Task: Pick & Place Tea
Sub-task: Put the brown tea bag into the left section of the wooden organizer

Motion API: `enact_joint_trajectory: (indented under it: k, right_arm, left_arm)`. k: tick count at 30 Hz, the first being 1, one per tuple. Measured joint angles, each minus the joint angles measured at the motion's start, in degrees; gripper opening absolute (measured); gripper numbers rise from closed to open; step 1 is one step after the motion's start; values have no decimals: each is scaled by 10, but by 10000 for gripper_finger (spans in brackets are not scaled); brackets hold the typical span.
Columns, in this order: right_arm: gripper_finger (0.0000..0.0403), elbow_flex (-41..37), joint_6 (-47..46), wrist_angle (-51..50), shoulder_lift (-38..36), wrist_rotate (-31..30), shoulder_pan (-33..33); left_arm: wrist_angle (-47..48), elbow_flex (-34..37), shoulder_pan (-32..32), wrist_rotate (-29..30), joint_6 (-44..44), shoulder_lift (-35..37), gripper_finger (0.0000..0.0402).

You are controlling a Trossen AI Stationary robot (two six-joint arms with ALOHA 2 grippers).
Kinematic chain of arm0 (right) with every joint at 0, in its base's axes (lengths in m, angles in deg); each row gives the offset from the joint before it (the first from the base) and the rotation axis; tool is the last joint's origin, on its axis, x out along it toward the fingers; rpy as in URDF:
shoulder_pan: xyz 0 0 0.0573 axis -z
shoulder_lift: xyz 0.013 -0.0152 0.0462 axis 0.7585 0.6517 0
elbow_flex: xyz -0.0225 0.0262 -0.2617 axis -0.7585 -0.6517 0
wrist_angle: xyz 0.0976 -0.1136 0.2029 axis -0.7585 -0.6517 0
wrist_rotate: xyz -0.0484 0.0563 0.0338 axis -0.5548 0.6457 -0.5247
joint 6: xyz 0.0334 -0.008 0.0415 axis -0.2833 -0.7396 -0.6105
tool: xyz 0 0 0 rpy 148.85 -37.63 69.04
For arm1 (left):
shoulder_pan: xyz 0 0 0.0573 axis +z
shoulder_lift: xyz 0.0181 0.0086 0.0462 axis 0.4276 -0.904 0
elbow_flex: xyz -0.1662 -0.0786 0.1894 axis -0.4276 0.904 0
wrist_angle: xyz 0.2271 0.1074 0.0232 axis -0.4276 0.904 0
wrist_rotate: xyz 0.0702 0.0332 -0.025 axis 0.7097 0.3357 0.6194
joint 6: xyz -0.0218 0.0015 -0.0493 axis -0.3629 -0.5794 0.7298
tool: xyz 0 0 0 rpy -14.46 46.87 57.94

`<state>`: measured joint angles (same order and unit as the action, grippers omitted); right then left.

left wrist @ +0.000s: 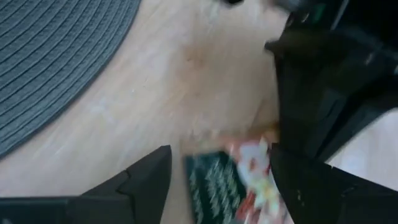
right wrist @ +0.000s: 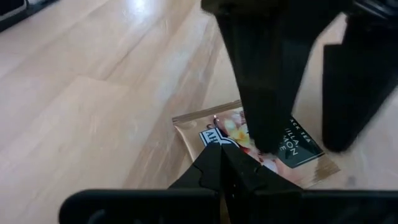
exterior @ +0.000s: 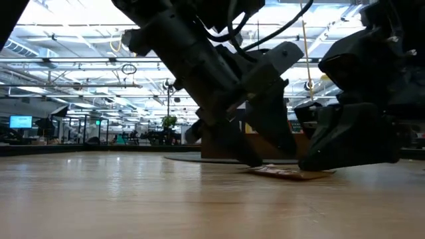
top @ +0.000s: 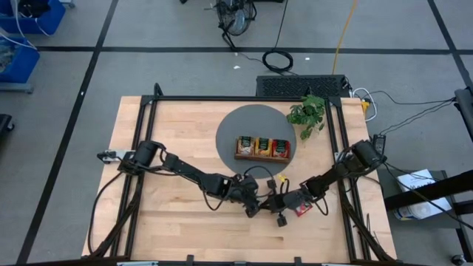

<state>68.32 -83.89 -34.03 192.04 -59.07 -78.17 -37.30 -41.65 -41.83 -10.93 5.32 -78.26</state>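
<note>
1. Far left of the high view: bare wooden table [top: 170, 222], left arm reaching in from the left edge toward the front centre.
2. Left gripper [top: 255, 208] low over the table near the front centre, fingers [left wrist: 146, 180] spread apart, a tea packet [left wrist: 233, 183] lying flat on the wood between them, not pinched.
3. Same tea packet in the right wrist view [right wrist: 292, 149]: beige with a dark label and a flower print, flat on the table, one dark finger of the left gripper planted on or just over it.
4. In the low view, packet [exterior: 289, 172] flat on the tabletop between the two grippers, just in front of the round mat.
5. Behind, near the table's middle: round grey mat [top: 236, 125] carrying a brown wooden tray [top: 263, 156] with more tea packets [top: 262, 145] standing in its three compartments.
6. Right gripper [top: 284, 209] just beside the left one, fingers [right wrist: 217, 171] pressed together with nothing between them, tip at the near edge of the flat packet; touching or not, cannot tell.
7. Farther right and back: green plant [top: 309, 113] at the mat's right rim.
</note>
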Motion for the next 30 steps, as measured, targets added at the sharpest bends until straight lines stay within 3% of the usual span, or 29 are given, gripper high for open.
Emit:
enact_joint_trajectory:
  k: [4,15,24,30]
  right_arm:
    - [0,0,0,32,18,23,11]
    - [0,0,-2,32,19,32,15]
    - [0,0,-11,23,18,37,18]
    - [0,0,-11,27,19,45,18]
  left_arm:
    - [-13,0,-1,-12,-7,-1,270]
    - [39,0,-7,-47,-23,6,204]
    - [157,1,-19,-46,28,43,223]
    - [109,2,-36,-36,40,40,245]
